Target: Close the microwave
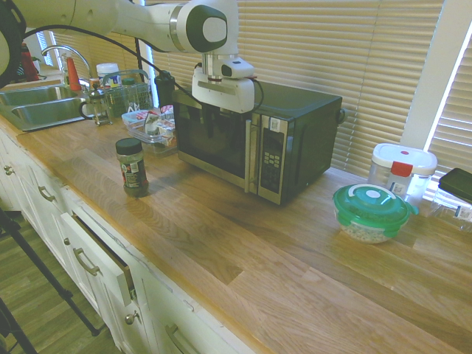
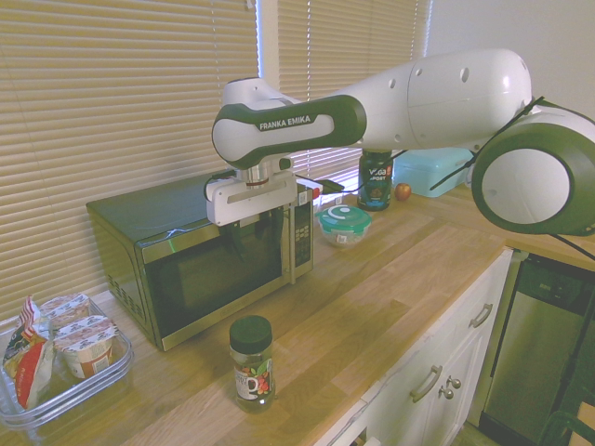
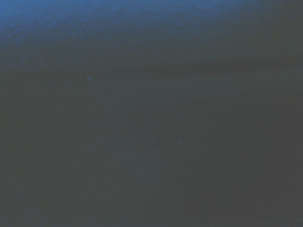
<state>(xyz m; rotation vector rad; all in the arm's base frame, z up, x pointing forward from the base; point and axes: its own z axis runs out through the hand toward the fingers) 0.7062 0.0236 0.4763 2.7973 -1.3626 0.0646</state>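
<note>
MW [image 1: 295, 125]: on wood counter [image 1: 221, 243], against window side, nr blinds [image 1: 324, 44]; door [image 2: 218, 274] looks closed, flush w/ frame
Gripper [image 1: 210, 133]: in front of MW door, fingers pointing down; can't tell if spread or pressed together; contact w/ door unclear
Wrist cam: dark blur, prob. MW surface up close
Jar [image 2: 251, 362]: dk lid, upright on counter, in front of MW
Bowl [image 1: 371, 212]: green lid, near MW's button-panel [image 1: 271, 158] side
Drawer [image 1: 99, 258]: partly open, below counter
</note>
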